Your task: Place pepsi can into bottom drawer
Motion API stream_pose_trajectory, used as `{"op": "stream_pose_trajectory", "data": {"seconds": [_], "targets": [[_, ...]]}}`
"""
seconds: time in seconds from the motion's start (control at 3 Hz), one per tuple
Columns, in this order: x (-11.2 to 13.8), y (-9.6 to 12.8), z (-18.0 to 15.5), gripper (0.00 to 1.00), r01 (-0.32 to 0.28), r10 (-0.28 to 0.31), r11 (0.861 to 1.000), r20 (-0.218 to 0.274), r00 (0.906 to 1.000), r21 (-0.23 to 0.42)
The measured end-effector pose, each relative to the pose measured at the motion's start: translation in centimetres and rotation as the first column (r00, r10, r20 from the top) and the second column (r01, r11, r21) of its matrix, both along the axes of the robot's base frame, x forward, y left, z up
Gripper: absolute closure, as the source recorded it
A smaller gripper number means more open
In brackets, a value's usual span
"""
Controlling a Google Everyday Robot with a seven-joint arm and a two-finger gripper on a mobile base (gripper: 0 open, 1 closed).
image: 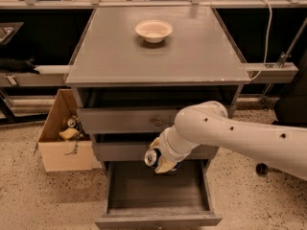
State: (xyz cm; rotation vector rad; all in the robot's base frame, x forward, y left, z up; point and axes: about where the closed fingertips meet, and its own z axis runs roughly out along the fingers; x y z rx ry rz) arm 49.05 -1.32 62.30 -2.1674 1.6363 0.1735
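The pepsi can (152, 157) is blue with a silver top. My gripper (159, 159) is shut on it and holds it tilted, silver top facing left. The can hangs in front of the middle drawer, just above the back of the bottom drawer (158, 190). The bottom drawer is pulled out and shows its wood-grain floor with nothing lying in it. My white arm reaches in from the right.
A white bowl (153, 30) sits on the grey cabinet top (201, 56). The two upper drawers (129, 120) are closed. A cardboard box (64, 138) with items stands on the floor to the left. A chair base (261, 169) is at right.
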Motion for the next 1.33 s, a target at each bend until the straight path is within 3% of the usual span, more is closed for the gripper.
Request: {"op": "stream_pose_trajectory", "data": {"seconds": [0.33,0.67,1.0,1.33], "targets": [[1.9,-2.0,-6.1,1.00,0.105,-0.107,0.992,0.018,0.9941,0.073],[1.9,-2.0,-6.1,1.00,0.105,-0.107,0.992,0.018,0.9941,0.073],[1.5,-2.4,-9.2,1.00,0.134,-0.132,0.986,-0.032,0.9908,0.102],[0.0,-3.2,-15.5,1.00,0.210,-0.191,0.960,-0.113,0.9749,0.187]]}}
